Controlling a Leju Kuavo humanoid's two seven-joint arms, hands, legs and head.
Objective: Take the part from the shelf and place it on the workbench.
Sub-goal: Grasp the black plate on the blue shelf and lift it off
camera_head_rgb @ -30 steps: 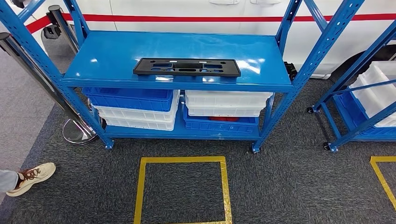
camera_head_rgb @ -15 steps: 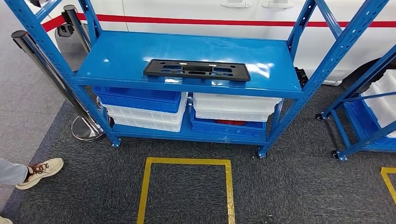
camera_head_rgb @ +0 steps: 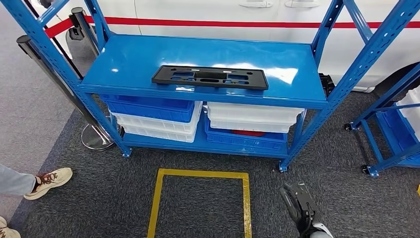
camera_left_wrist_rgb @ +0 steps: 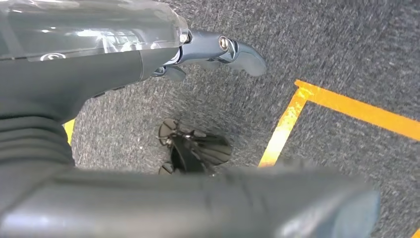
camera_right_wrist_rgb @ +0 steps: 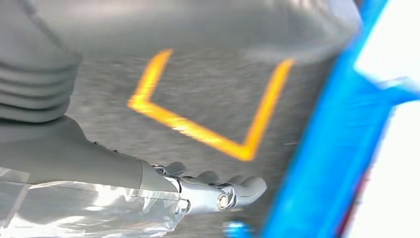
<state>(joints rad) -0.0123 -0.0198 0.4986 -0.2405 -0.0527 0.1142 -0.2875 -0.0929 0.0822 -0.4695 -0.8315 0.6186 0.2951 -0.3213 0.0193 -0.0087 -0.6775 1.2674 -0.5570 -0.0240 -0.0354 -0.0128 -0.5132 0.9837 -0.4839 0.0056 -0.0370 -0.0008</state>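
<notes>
The part is a long, flat black plate with cut-outs, lying across the middle of the blue shelf's top deck. My right hand comes up at the lower right of the head view, well below and short of the shelf, over the grey carpet. The right wrist view shows that hand with its fingers stretched out and nothing in them, a blue shelf post close by. My left hand hangs over the carpet, fingers extended and empty.
Blue and white bins are stacked on the shelf's lower deck. A yellow tape square marks the carpet in front. A chrome stanchion base and a person's shoe are at left; a second wheeled blue rack stands at right.
The camera has moved, so the shelf sits slightly lower and further right in the picture. My right hand has come into the head view at the bottom right.
</notes>
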